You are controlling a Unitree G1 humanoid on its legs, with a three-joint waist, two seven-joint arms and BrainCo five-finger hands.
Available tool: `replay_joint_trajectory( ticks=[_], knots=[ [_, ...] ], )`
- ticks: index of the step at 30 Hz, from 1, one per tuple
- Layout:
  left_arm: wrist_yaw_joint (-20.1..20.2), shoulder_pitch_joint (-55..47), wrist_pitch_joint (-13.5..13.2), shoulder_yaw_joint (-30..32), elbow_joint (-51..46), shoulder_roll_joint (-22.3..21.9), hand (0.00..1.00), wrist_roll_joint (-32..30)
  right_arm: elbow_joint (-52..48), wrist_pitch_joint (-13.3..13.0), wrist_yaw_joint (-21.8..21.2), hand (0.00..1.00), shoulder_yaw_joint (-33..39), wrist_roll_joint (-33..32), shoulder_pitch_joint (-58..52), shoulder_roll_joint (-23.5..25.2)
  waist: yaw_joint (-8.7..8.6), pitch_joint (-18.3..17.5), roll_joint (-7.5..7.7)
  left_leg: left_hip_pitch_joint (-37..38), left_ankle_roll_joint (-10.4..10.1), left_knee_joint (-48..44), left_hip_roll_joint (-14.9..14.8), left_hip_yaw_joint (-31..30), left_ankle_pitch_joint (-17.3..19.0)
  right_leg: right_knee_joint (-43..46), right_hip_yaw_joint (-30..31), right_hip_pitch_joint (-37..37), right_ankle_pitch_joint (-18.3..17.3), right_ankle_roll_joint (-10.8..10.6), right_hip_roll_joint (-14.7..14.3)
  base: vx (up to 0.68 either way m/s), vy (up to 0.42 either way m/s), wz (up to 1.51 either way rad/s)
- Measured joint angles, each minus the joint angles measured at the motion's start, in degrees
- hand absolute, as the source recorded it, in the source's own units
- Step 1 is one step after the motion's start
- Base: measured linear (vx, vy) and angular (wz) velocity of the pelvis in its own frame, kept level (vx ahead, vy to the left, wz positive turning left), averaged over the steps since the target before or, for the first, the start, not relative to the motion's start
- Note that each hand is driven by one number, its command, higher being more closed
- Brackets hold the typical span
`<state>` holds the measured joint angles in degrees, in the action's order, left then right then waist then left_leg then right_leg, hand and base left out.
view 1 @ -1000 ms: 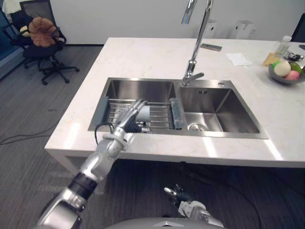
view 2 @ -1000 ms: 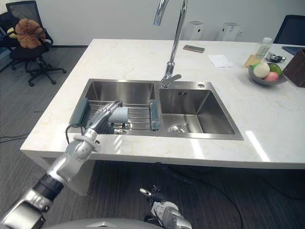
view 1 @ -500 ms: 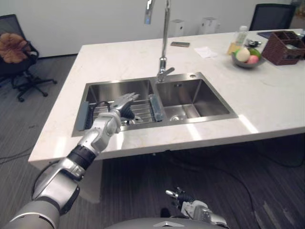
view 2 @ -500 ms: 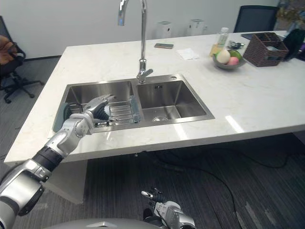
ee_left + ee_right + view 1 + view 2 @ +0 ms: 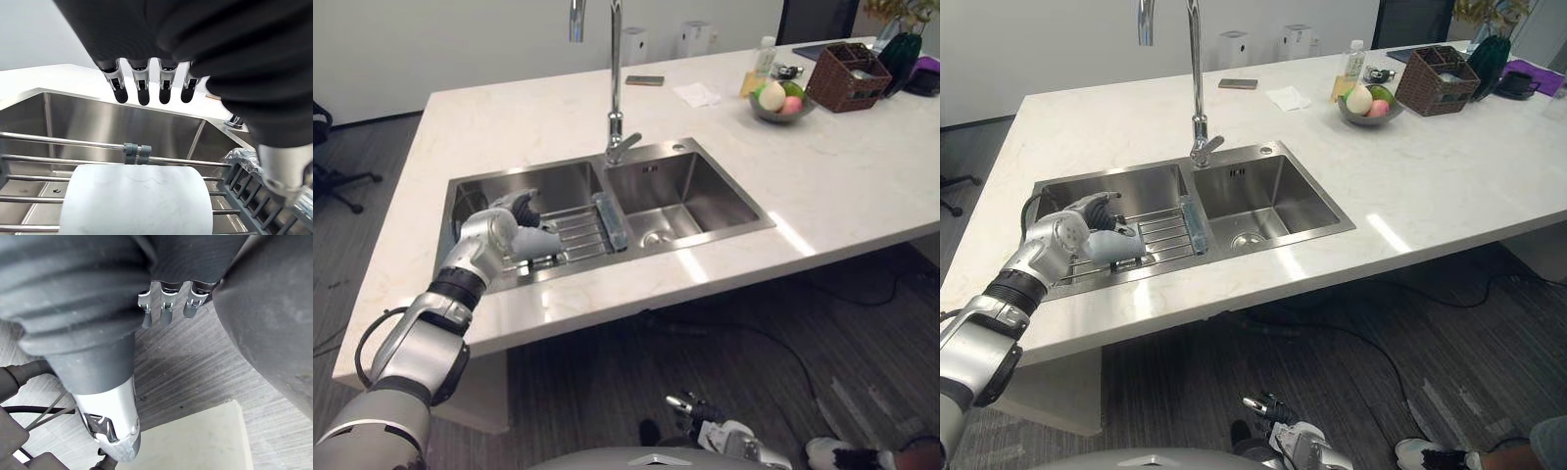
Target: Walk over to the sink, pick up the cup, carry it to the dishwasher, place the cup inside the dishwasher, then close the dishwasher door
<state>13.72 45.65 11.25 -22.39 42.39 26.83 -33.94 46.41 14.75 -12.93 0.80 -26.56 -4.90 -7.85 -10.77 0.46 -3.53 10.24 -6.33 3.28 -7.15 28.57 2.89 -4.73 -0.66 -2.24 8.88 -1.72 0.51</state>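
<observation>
A pale cup lies on its side on the wire rack across the left basin of the steel sink. In the eye views the cup shows just beside my left hand. That hand hovers close over the cup with its fingers held straight above it and the thumb off to one side; nothing is gripped. My right hand hangs low by the floor, its fingers relaxed and holding nothing.
A tall tap stands between the basins. On the white counter behind are a phone, a napkin, a fruit bowl and a wicker basket. A person's shoe shows on the floor.
The camera has swung, so the whole scene has shifted. My left hand has turned and drawn in closer over the cup on the rack; the cup lies where it was.
</observation>
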Motion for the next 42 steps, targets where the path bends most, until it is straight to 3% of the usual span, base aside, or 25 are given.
replay_joint_trajectory(
  ticks=[8,17,29,42],
  knots=[
    [4.3,0.0,-0.5,2.1,1.3,0.0,0.00,0.0,0.0,-0.6,-1.6,0.00,0.0,0.0,-0.5,-1.2,0.27,0.1,-0.17,0.1,0.2,-0.1,0.0,-0.3,0.0,-0.4,-0.2,0.2,-0.2,-0.2,0.3,-0.04,-0.007,0.01],
    [5.4,-3.1,-0.6,2.0,1.2,0.0,0.00,-0.2,1.0,-0.6,-1.5,0.00,-0.1,0.0,0.0,-1.3,0.28,0.2,-0.23,0.0,0.3,-0.1,0.2,-0.7,-0.1,-0.3,-1.0,0.3,-0.2,-0.3,0.4,-0.03,-0.007,0.02],
    [0.2,-3.3,0.1,2.0,1.2,0.0,0.00,-0.1,2.1,-1.9,-1.4,0.00,-0.1,0.0,0.3,-1.7,0.10,1.5,-0.27,-0.3,0.3,-0.2,0.2,-1.2,0.0,-0.3,-1.1,0.3,-0.2,-0.3,0.4,-0.02,-0.003,0.02],
    [-1.8,-3.5,2.9,2.0,1.2,-1.9,0.00,-2.5,3.6,-4.9,-1.4,0.00,0.0,0.0,-0.1,-1.7,-0.18,2.6,-0.71,0.6,0.2,-0.1,0.2,-0.1,0.1,0.0,0.1,0.6,-0.2,-0.3,0.1,-0.02,-0.003,-0.03]
  ],
)
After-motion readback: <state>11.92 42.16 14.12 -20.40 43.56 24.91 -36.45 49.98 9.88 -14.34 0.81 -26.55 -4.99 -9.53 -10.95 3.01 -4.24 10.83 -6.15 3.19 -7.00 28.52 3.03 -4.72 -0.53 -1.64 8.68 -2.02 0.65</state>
